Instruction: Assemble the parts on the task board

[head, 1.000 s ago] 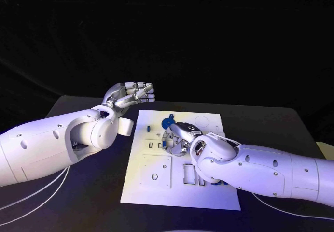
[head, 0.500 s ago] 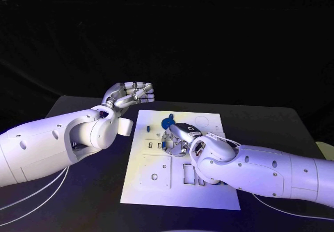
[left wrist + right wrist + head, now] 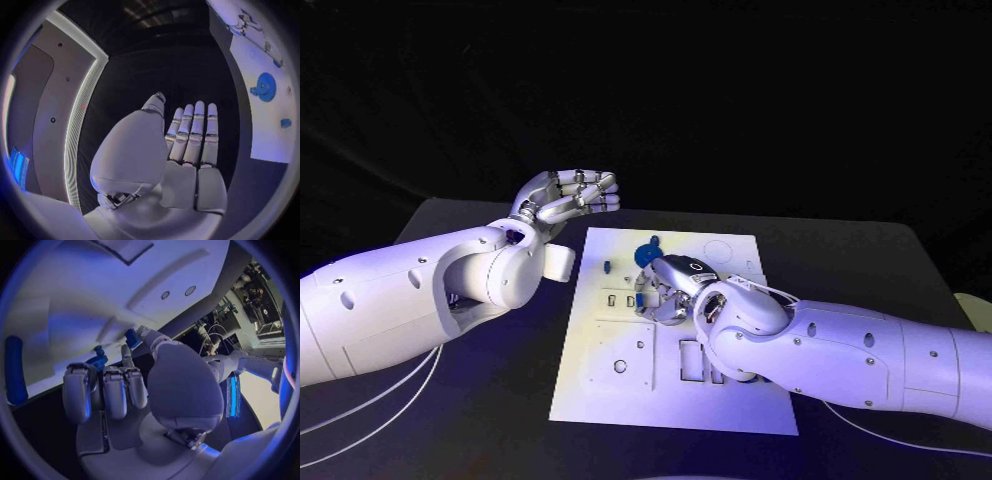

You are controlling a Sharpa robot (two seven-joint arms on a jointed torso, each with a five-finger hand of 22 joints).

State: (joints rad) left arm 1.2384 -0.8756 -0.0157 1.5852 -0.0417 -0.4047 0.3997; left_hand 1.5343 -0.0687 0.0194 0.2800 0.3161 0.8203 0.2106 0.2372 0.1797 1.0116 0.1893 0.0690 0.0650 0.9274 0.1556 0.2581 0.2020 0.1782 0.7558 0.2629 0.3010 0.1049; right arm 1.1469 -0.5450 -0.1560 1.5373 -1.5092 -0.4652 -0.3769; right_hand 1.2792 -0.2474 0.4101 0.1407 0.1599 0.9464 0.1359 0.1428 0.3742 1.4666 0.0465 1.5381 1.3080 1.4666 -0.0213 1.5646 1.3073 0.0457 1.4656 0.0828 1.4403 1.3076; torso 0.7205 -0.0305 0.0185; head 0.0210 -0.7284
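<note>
The white task board (image 3: 747, 405) lies in the middle of the black table. My right hand (image 3: 669, 287) is down on the board's middle, fingers curled toward it. In the right wrist view its fingers (image 3: 114, 390) and thumb pinch a small blue part (image 3: 97, 361) against the board (image 3: 94, 290). A round blue part (image 3: 651, 250) sits near the board's far edge, just beyond that hand. My left hand (image 3: 570, 196) hangs raised off the board's far left corner, fingers curled in with nothing in them. The left wrist view shows the hand (image 3: 187, 145), the round blue part (image 3: 265, 86) and a small blue piece (image 3: 285, 122).
A small blue piece (image 3: 607, 266) lies near the board's left edge. A long blue piece (image 3: 14, 371) stands at the side of the right wrist view. Rectangular slots (image 3: 691, 360) lie in the board's near half, partly under my right forearm.
</note>
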